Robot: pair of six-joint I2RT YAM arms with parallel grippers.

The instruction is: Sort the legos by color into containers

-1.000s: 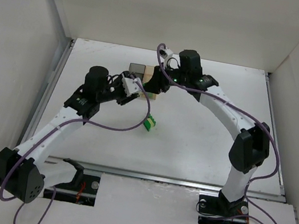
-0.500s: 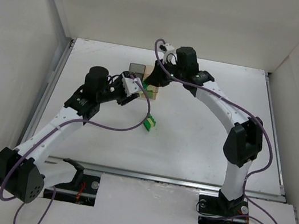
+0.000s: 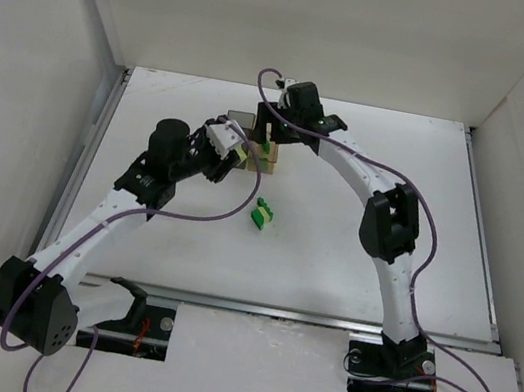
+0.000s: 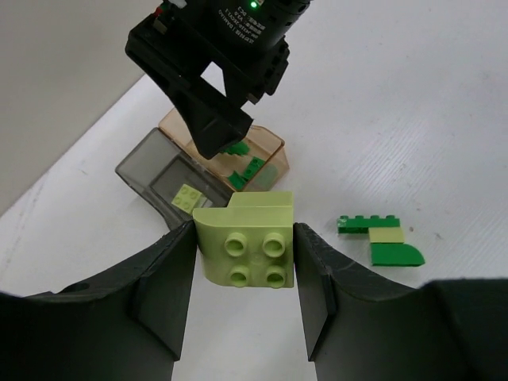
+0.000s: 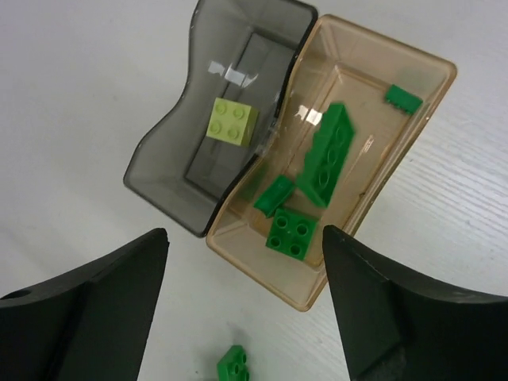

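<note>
- Grips a pale lego (image 4: 246,238) tight in the left claw (image 4: 244,262), near the bins.
- Hangs the right claw (image 5: 242,262) wide open and empty over the tan bin (image 5: 413,119) with green legos (image 5: 325,155) inside.
- Shows a small pale lego (image 5: 231,121) in the grey bin (image 5: 171,171), touching the tan bin's left side.
- Has loose legos (image 3: 261,213) on the bench (image 3: 355,243), nearer.

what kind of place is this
Likely a robot lab test cell: a white table boxed in by blank white walls, a left arm and right arm bolted at its near edge, plus a grey bin, tan bin and legos.
</note>
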